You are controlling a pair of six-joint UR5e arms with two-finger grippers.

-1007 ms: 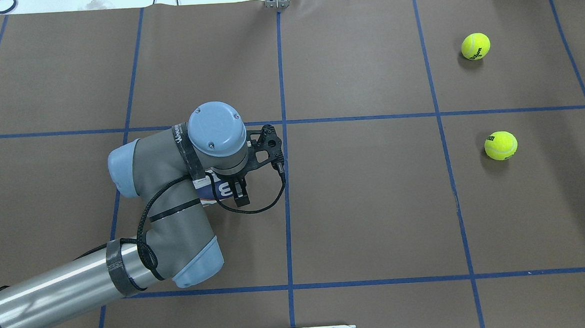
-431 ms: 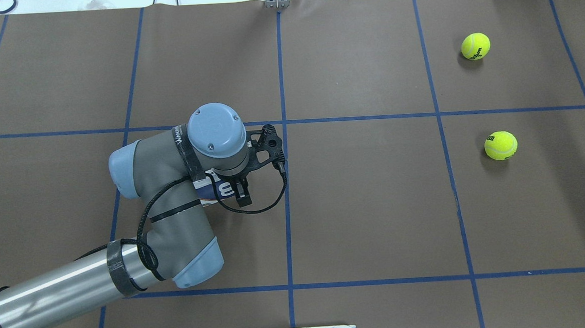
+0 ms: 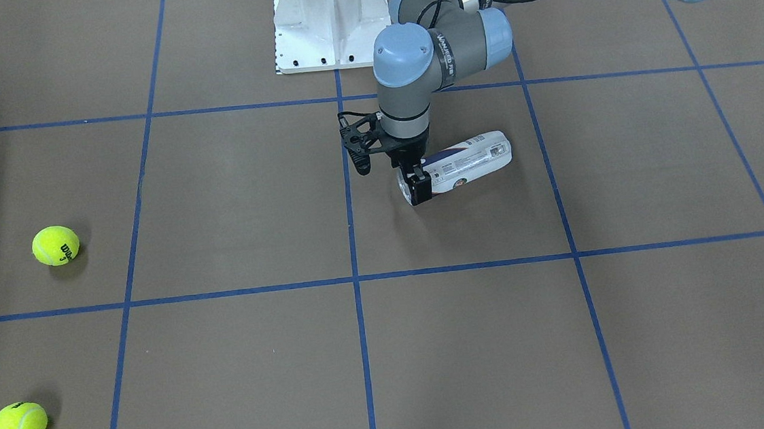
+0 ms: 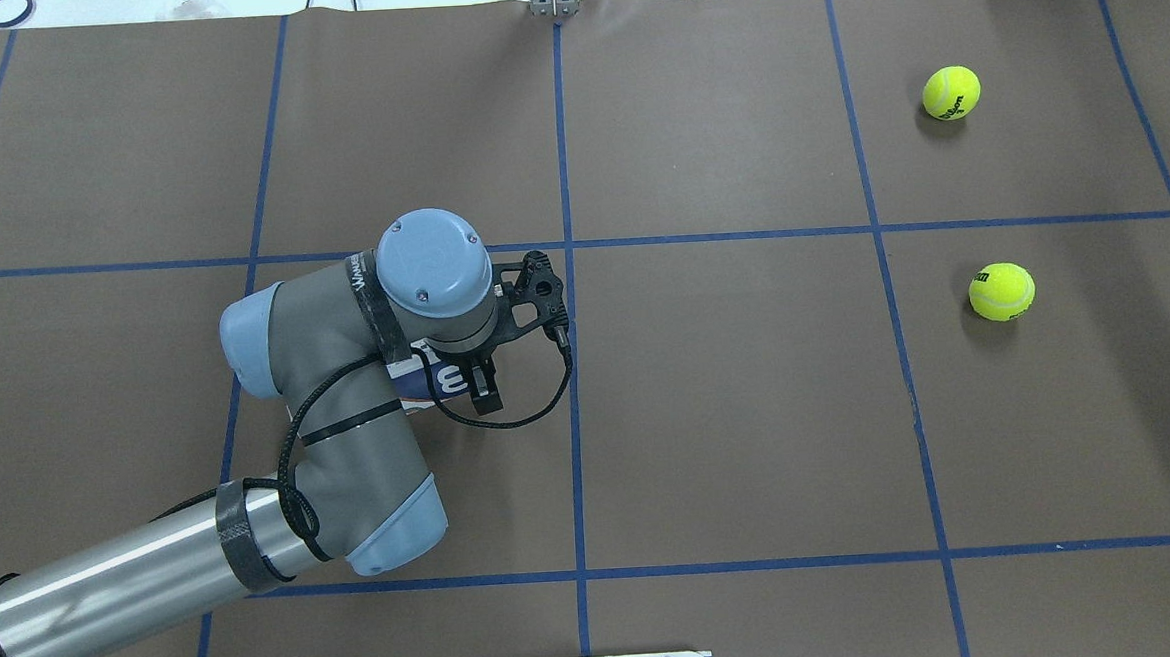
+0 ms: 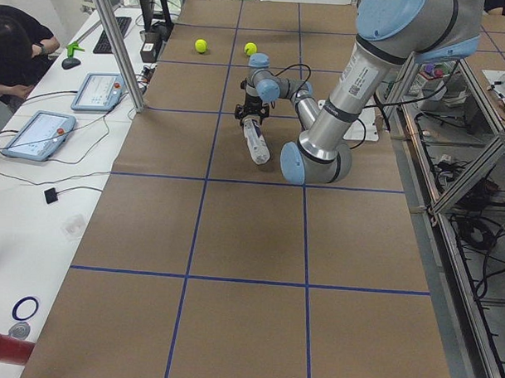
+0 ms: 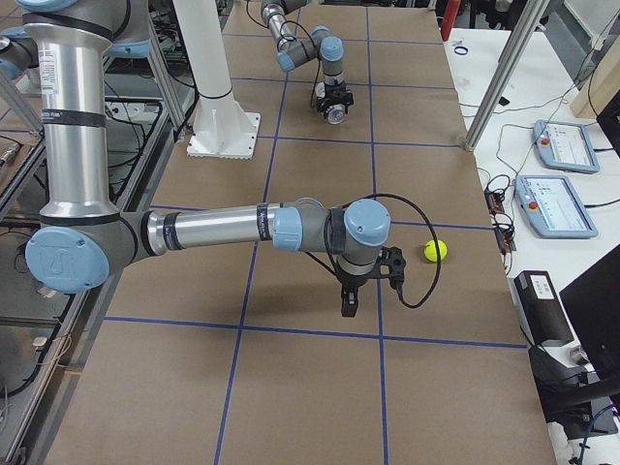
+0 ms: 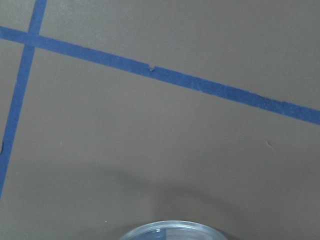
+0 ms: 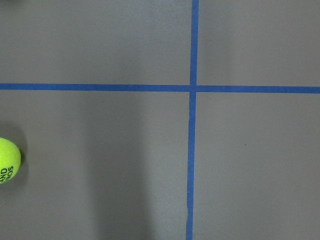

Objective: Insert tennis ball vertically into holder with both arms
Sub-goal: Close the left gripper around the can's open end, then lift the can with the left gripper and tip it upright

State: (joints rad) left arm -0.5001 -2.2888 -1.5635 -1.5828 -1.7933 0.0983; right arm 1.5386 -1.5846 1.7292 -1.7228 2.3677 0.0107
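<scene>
The holder (image 3: 470, 158) is a clear can with a navy and white label. It lies on its side on the brown table; it also shows in the overhead view (image 4: 437, 379). My left gripper (image 3: 419, 188) points down and is open around the holder near its open end; it also shows in the overhead view (image 4: 483, 386). The can's rim (image 7: 170, 230) shows at the bottom of the left wrist view. Two yellow tennis balls (image 4: 951, 92) (image 4: 1002, 292) lie far to the right. My right gripper (image 6: 349, 305) shows only in the exterior right view, near a ball (image 6: 435, 250); it is open.
The white pedestal base (image 3: 329, 14) stands at the robot's edge of the table. Blue tape lines (image 4: 568, 269) divide the brown table cover into squares. One ball (image 8: 7, 160) sits at the left edge of the right wrist view.
The left arm's wrist and elbow have shifted very slightly. The holder and both balls have not visibly moved.
</scene>
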